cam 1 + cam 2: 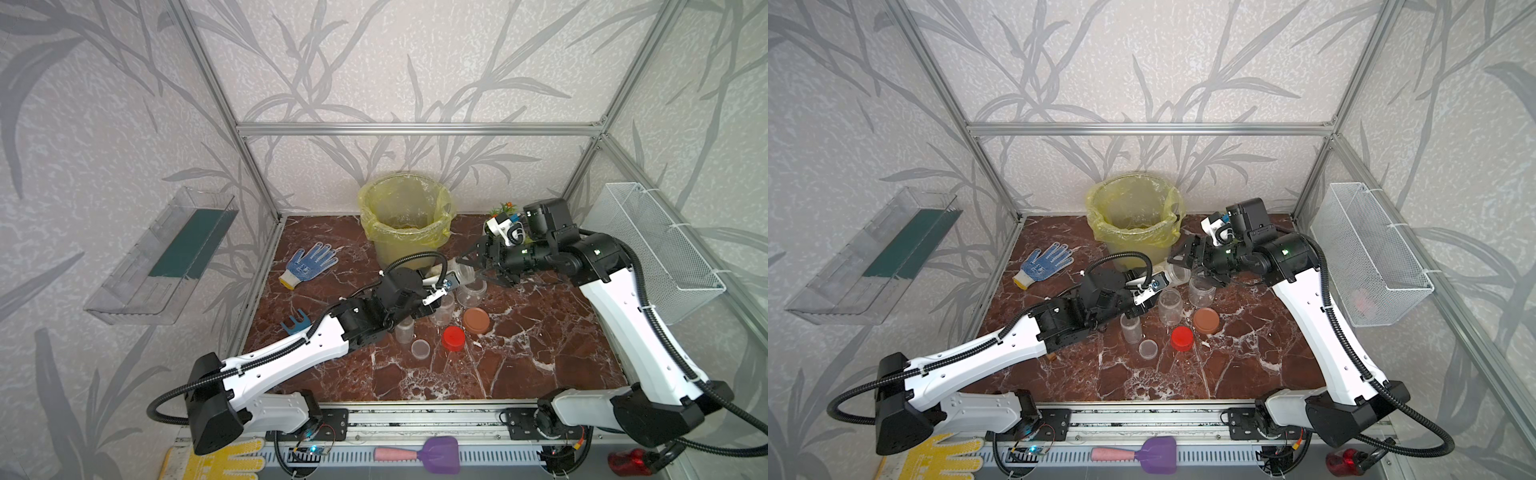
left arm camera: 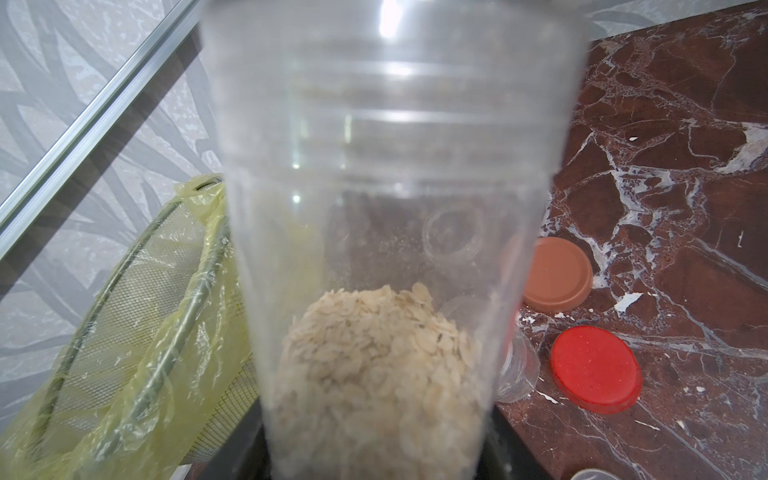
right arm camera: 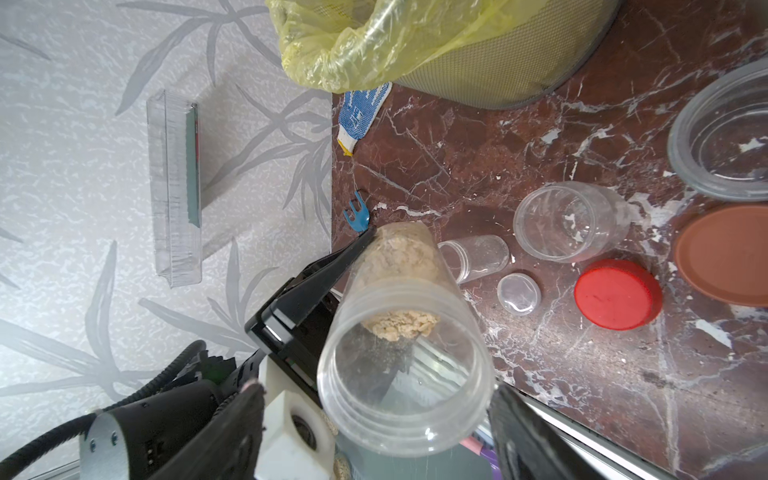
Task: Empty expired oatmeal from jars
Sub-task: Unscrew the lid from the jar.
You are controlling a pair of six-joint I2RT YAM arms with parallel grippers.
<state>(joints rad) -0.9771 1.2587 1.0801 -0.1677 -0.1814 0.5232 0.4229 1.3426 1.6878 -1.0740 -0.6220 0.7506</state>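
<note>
One bin (image 1: 399,245) stands at the rear. Right gripper (image 3: 374,399), jaws spread, flanks the mouth of a tilted jar (image 3: 415,299) pinched by left gripper (image 3: 386,245). Three empty jars (image 3: 569,220) (image 3: 473,253) (image 3: 723,133) stand nearby. Oatmeal (image 2: 374,374) fills the held jar's base.

The red-brown marble tabletop (image 1: 519,361) carries a yellow-bagged bin (image 1: 405,220) at its back. In front of the bin are empty clear jars (image 1: 471,293), a brown lid (image 1: 476,320), a red lid (image 1: 453,338) and a clear lid (image 1: 420,348). A dotted work glove (image 1: 309,264) lies to the bin's left.
</note>
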